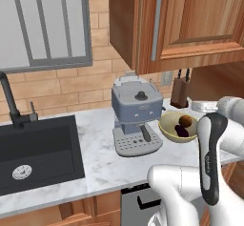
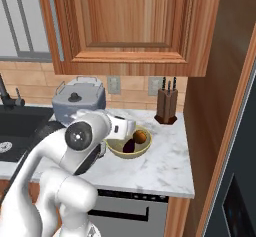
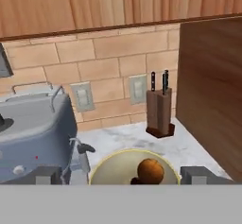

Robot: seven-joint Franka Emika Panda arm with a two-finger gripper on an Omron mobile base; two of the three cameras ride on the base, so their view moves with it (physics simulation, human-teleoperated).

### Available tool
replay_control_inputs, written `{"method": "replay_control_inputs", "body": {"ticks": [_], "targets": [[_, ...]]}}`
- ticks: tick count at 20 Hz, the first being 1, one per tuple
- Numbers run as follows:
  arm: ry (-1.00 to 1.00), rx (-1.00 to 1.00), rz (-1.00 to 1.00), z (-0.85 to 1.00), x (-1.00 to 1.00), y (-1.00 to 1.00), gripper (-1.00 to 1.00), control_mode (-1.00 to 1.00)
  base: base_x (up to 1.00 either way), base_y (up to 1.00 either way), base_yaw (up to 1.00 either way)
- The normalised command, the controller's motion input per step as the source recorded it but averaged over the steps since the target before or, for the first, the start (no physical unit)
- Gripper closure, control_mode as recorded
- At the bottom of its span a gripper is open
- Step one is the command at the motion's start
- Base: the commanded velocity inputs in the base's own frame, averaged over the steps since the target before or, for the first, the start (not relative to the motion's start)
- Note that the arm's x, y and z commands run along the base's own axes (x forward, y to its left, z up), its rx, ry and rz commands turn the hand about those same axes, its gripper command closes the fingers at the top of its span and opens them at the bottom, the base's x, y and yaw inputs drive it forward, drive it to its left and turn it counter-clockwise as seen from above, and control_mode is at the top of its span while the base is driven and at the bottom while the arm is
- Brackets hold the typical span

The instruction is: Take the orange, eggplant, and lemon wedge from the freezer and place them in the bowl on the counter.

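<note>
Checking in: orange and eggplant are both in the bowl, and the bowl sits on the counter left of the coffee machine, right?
Not quite. The orange and eggplant are both in the bowl, but on the counter the bowl sits right of the coffee machine, toward the knife block. The left base view shows it.

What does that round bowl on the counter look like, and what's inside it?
The bowl is round, wide and pale cream inside, with a smooth look and a darker yellow rim. It sits upright on the white marble counter, just right of the grey coffee machine and in front of the knife block. Inside lie two small things side by side: a round orange-brown orange and a dark purple eggplant. No lemon wedge can be made out in it. The open gripper hangs near it without touching it.
</note>
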Motion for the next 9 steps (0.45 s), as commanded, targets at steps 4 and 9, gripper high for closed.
{"method": "replay_control_inputs", "body": {"ticks": [4,9], "targets": [[-0.36,-0.19,0.03,1.0,-1.0,0.83,-1.0,-1.0,0.0,0.0,0.0],[-0.29,-0.31,0.04,0.21,-1.0,1.0,-1.0,-1.0,0.0,0.0,0.0]]}}
